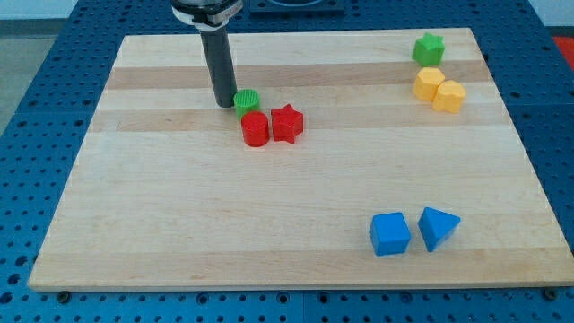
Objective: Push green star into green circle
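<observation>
The green star (429, 48) lies near the view's top right corner of the wooden board (179, 224). The green circle (247, 100) lies left of centre near the top, touching the red circle (256, 128) below it. My tip (223, 104) is down on the board just to the left of the green circle, almost touching it, and far to the left of the green star.
A red star (287, 123) sits right of the red circle. Two yellow blocks (439, 89) lie together just below the green star. A blue cube (389, 233) and a blue triangle (438, 227) lie at the bottom right.
</observation>
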{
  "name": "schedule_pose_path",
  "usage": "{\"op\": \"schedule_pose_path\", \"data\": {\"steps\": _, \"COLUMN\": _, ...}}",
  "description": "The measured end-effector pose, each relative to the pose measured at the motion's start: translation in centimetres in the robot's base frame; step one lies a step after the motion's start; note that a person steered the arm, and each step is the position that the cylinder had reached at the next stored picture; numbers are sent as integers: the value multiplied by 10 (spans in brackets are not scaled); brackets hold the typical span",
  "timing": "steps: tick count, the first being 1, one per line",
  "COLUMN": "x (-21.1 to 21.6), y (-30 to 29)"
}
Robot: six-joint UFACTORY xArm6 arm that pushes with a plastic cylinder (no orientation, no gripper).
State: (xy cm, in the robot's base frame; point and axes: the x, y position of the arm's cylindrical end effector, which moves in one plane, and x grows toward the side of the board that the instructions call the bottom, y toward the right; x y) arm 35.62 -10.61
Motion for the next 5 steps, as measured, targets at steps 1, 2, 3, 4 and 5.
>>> {"op": "schedule_pose_path", "data": {"steps": 1, "x": 9, "y": 1}}
{"op": "schedule_pose_path", "data": {"steps": 2, "x": 11, "y": 3}}
{"op": "schedule_pose_path", "data": {"steps": 3, "x": -18, "y": 13}}
{"op": "schedule_pose_path", "data": {"steps": 4, "x": -65, "y": 41}}
{"op": "schedule_pose_path", "data": {"steps": 5, "x": -107, "y": 96}}
